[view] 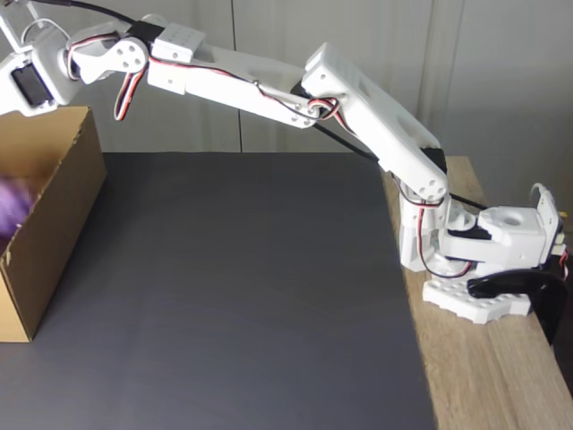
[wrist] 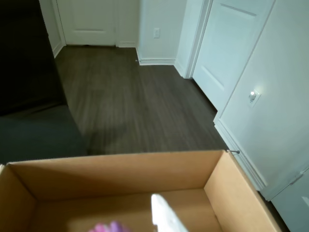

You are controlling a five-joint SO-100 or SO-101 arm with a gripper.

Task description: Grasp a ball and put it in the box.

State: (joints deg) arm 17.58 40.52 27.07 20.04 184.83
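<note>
Currently, the ball [view: 12,208] appears in the fixed view as a blurred purple shape inside the box [view: 55,224], against the inner face of its wall at the left edge of the picture. In the wrist view the ball [wrist: 107,227] shows as a blurred pink patch at the bottom edge, over the floor of the box [wrist: 111,174]. Whether the ball rests on the box floor cannot be told.

The box is brown corrugated cardboard, open at the top, and stands on the dark mat [view: 233,296] covering the counter [view: 488,376].

A white finger [wrist: 164,215] of the jaws enters the wrist view from the bottom edge, just right of the ball and apart from it. The other finger is out of sight, but the jaws are apart.

The white arm [view: 269,90] reaches from its base [view: 483,269] at the right of the counter, up and leftward, ending above the box.
</note>
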